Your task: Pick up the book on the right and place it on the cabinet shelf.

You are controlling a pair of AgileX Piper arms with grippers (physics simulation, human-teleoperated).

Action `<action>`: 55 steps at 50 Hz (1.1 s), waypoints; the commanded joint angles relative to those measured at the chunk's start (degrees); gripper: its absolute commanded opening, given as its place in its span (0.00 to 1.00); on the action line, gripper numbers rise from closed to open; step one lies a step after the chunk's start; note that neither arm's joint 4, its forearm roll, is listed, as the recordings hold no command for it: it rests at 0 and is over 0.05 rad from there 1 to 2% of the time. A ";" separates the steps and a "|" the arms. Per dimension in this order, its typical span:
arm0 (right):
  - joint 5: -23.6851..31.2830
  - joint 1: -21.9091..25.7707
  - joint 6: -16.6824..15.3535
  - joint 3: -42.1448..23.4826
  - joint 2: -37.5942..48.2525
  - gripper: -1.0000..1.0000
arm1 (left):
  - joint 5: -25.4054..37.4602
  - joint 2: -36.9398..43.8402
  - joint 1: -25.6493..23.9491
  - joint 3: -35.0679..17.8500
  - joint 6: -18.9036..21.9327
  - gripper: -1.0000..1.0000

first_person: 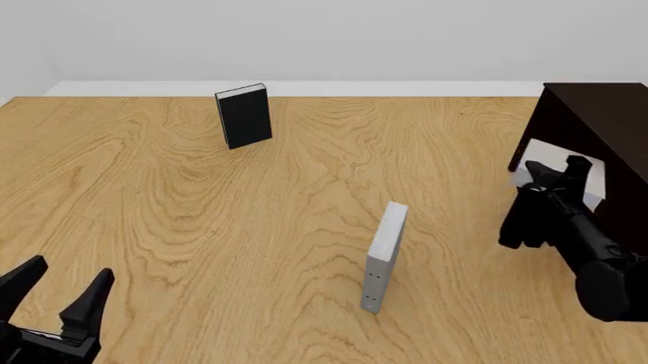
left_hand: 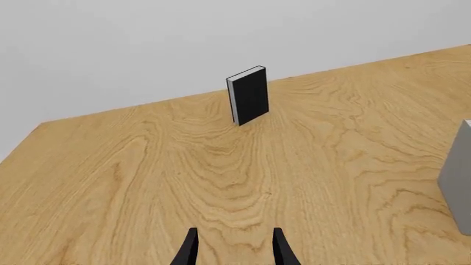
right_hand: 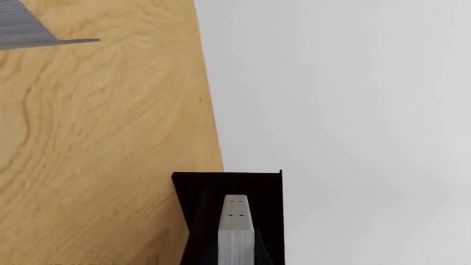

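The thick light-grey book point(first_person: 592, 182) stands in the open recess of the very dark brown cabinet point(first_person: 597, 114) at the table's right edge. My right gripper point(first_person: 557, 167) reaches into the recess, with a finger on each side of the book, shut on it. In the right wrist view the book point(right_hand: 235, 232) sits between the fingers, in front of the dark cabinet point(right_hand: 195, 193). My left gripper point(first_person: 56, 292) is open and empty at the near left, low over the table; its fingers also show in the left wrist view point(left_hand: 234, 245).
A thinner grey book point(first_person: 385, 254) with a plain spine stands upright mid-table, left of my right arm; it also shows in the left wrist view point(left_hand: 460, 176). A black book point(first_person: 243, 115) stands upright at the far centre-left point(left_hand: 248, 95). A white wall lies beyond the table.
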 commanded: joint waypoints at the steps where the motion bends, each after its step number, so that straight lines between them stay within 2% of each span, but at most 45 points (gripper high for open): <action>1: -0.91 -1.26 1.09 -0.83 0.66 0.00 | 0.43 -0.49 0.24 0.00 -0.12 1.00; 8: -2.46 -2.47 0.79 -0.54 2.62 0.00 | 2.50 -2.51 0.25 0.00 -0.09 1.00; 32: -2.73 -4.93 -0.22 -2.37 5.36 0.00 | -2.40 2.43 0.55 0.04 -0.19 1.00; 35: -2.58 -5.21 -0.21 -2.76 5.52 0.00 | 1.61 -1.52 0.55 0.00 -0.16 1.00; 38: -2.37 -5.52 -0.11 -3.09 5.68 0.00 | -1.32 1.45 0.44 0.04 -0.09 1.00; 41: -2.44 -5.77 -0.45 -3.04 6.01 0.00 | 0.11 0.05 0.51 0.00 -0.09 1.00; 46: -2.48 -6.38 -0.63 -3.39 6.42 0.00 | -2.05 2.17 0.46 0.04 -0.07 1.00; 55: -2.85 -7.87 -0.92 -3.59 7.35 0.00 | -2.06 2.12 0.48 0.04 -0.13 1.00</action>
